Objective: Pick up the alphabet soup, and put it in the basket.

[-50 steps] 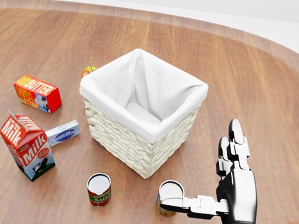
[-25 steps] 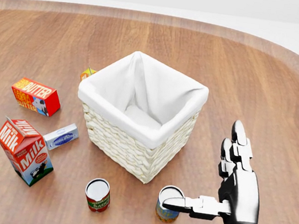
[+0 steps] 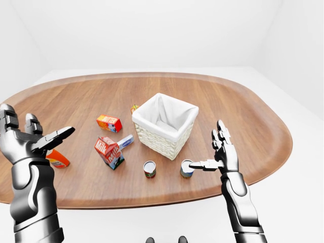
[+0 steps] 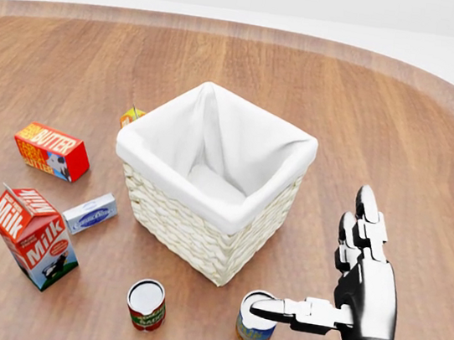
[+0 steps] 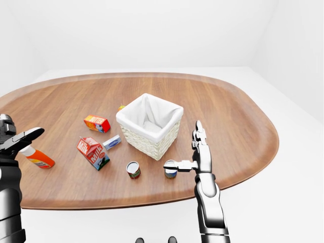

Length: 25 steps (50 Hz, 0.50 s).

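Note:
The alphabet soup can (image 4: 256,321), with a blue and yellow label, stands upright on the wooden table (image 4: 387,116) near the bottom of the head view. My right hand (image 4: 310,251) is open just right of it. The thumb reaches sideways over the can's lid and the other fingers point up, away from the can. The white-lined wicker basket (image 4: 201,234) stands just above and left of the can. My left hand (image 3: 40,124) is raised and open at the far left of the left-eye view, holding nothing.
A second can with a red label (image 4: 146,304) stands left of the soup. Further left are a milk carton (image 4: 32,236), a small white-blue box (image 4: 90,212) and a butter box (image 4: 50,151). A small orange item (image 4: 131,114) peeks from behind the basket. An orange bottle (image 3: 58,159) lies near my left hand.
The whole head view has shifted a little: the cans and cartons slide down and outward, so the camera has moved. My right thumb stays over the soup can's lid.

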{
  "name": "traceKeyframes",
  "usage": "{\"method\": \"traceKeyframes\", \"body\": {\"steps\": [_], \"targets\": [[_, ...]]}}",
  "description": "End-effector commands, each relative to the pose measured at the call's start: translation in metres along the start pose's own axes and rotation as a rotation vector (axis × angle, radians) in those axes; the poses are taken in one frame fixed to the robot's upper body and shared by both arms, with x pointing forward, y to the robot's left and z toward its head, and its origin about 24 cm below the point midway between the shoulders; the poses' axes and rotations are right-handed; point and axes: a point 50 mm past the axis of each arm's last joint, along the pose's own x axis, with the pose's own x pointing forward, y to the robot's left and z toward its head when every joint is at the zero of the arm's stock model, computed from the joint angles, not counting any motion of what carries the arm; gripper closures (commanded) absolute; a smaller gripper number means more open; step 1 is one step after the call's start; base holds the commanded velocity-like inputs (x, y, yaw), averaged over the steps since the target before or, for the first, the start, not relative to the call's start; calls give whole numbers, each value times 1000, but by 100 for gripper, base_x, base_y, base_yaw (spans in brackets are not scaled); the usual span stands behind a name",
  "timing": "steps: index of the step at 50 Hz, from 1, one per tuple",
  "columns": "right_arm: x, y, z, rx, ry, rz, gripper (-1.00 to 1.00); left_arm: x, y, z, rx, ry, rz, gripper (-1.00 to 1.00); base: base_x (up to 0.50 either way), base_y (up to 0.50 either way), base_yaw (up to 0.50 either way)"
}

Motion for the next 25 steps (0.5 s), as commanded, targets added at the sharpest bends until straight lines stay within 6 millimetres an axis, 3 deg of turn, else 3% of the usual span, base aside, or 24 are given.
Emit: {"method": "traceKeyframes", "body": {"steps": [1, 25], "targets": [[0, -1, -1, 2, 0, -7, -100, 3, 1, -9, 6, 25, 1, -100, 4, 0, 0], [-2, -3, 1, -4, -4, -22, -100, -1, 1, 1, -3, -3, 0, -100, 5, 0, 0]]}}
